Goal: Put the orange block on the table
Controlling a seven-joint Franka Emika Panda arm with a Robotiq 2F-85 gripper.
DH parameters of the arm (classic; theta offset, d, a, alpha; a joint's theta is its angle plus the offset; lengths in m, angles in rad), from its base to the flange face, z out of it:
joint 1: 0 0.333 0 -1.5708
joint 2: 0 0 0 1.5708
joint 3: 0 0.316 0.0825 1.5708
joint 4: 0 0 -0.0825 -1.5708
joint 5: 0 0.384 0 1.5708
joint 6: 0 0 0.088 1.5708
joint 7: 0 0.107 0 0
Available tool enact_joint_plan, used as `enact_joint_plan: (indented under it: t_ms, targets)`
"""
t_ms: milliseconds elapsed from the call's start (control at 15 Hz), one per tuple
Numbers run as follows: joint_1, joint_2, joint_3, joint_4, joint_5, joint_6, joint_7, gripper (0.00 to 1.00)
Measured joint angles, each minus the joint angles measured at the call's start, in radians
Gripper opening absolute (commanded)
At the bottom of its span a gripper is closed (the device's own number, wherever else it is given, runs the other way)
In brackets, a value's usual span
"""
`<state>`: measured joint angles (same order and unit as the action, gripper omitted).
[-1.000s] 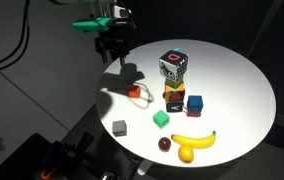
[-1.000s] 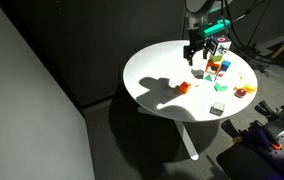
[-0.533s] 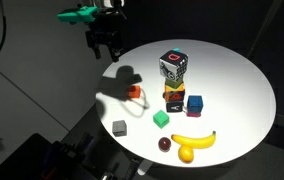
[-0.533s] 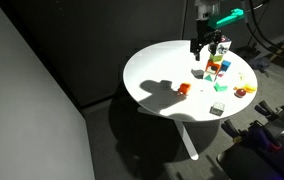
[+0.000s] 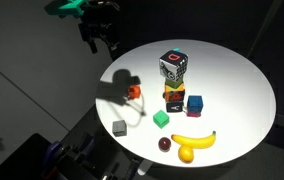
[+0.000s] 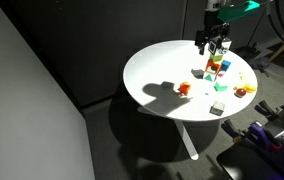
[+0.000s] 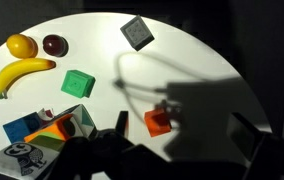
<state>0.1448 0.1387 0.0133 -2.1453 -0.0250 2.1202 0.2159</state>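
The orange block [image 5: 135,92] rests on the white round table [image 5: 232,80] near its edge, inside the arm's shadow. It also shows in an exterior view [image 6: 183,88] and in the wrist view [image 7: 159,121]. My gripper [image 5: 100,40] hangs high above the table's rim, well clear of the block, and it also shows in an exterior view [image 6: 214,42]. In the wrist view the gripper [image 7: 187,130] has its fingers wide apart with nothing between them; the block lies far below, close to one finger.
A stack topped by a black-and-white patterned cube [image 5: 174,64] stands mid-table over a yellow-orange block [image 5: 174,95], beside a blue cube [image 5: 194,103]. A green cube [image 5: 161,119], grey cube [image 5: 119,128], banana [image 5: 194,139], dark plum [image 5: 165,144] and lemon [image 5: 187,153] lie nearer the front edge.
The gripper has risen and drawn away from the orange block, past the table's rim. The block stays where it was on the table.
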Motion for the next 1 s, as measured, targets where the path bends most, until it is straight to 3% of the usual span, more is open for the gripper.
enact_joint_plan:
  t_ms: [400,1000]
  targets:
    - [-0.007,-0.047,0.006,-0.057,0.000,0.065,0.000,1.00]
    - [-0.009,-0.052,0.008,-0.062,0.000,0.068,0.000,1.00]
